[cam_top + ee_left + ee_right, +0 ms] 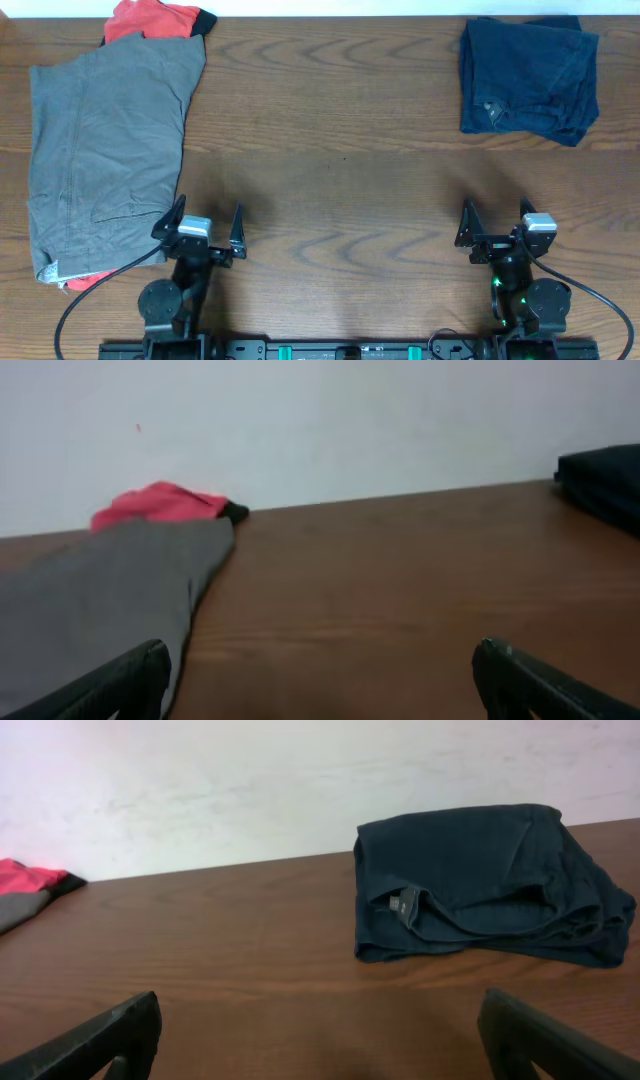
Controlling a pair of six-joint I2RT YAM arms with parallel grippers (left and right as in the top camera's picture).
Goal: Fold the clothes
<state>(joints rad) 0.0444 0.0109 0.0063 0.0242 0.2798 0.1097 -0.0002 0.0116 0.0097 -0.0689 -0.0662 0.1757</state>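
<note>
Navy shorts (528, 78) at the far right corner of the desk (330, 170), folded into a thick, rumpled square, a small label showing at the near edge. On the far left, grey shorts (105, 150) spread flat and unfolded, lying over a red-orange garment (152, 18) peeking out at top and bottom. Left hand (207, 222) just beside the grey hem, right hand (497, 218) well apart from the navy bundle. Both released, fingers spread wide, grasping nothing.
</note>
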